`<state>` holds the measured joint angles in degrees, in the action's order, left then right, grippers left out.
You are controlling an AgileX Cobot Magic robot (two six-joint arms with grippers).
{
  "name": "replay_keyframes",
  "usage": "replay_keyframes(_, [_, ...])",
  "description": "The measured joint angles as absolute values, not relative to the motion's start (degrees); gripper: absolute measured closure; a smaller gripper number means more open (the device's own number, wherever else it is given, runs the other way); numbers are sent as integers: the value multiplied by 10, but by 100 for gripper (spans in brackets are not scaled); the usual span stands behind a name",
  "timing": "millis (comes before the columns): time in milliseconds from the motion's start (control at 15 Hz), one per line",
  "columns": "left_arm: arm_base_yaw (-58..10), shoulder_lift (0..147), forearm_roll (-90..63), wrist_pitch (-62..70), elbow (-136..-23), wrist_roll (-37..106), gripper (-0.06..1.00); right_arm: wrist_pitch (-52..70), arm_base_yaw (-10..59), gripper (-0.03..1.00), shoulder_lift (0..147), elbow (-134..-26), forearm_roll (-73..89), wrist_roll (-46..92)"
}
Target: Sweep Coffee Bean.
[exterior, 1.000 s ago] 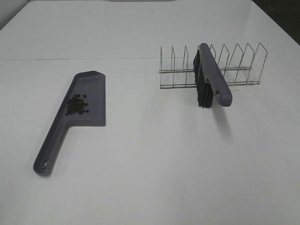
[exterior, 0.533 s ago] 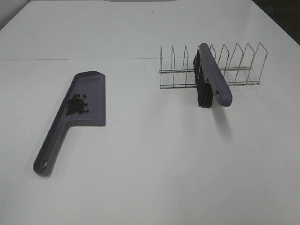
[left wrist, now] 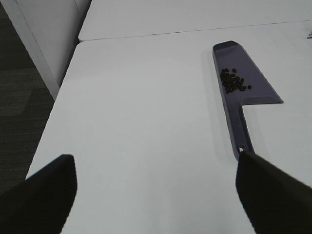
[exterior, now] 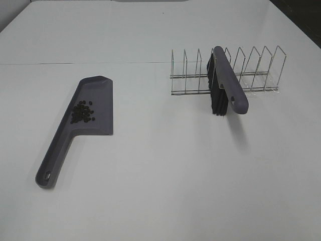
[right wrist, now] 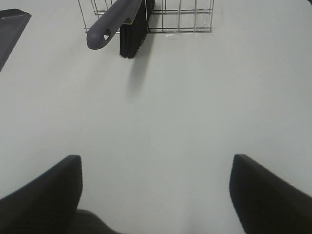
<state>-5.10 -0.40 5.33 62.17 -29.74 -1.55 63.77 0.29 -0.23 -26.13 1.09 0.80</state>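
Note:
The coffee beans (exterior: 82, 111) lie in a small dark cluster on the flat pan of a grey-purple dustpan (exterior: 96, 92) at the table's left. They also show in the left wrist view (left wrist: 233, 80), on the dustpan (left wrist: 253, 87). A grey-handled brush (exterior: 230, 83) with black bristles (exterior: 217, 98) leans in a wire rack (exterior: 256, 70) at the right; the right wrist view shows it too (right wrist: 113, 22). My left gripper (left wrist: 156, 192) is open and empty, well back from the dustpan handle. My right gripper (right wrist: 155, 192) is open and empty, well back from the brush. Neither gripper shows in the exterior view.
The white table (exterior: 165, 170) has a seam line across its back part. Its left edge drops to a dark floor (left wrist: 19, 107) in the left wrist view. The wire rack (right wrist: 185, 14) stands at the back right, with a corner of the dustpan (right wrist: 9, 22) beside it in the right wrist view.

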Motion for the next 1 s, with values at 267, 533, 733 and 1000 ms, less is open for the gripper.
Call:
replay_keyframes(267, [-51, -4, 53, 622, -297, -15, 13, 638, 3, 20, -2, -261, 11, 8])
replay_keyframes(533, [-51, -4, 53, 622, -297, -15, 13, 638, 3, 20, -2, -261, 11, 8])
replay_keyframes(733, [-51, -4, 53, 622, -297, -15, 13, 638, 3, 20, -2, -261, 11, 8])
replay_keyframes(1000, [-51, -4, 53, 622, -297, -15, 13, 637, 3, 20, -2, -261, 11, 8])
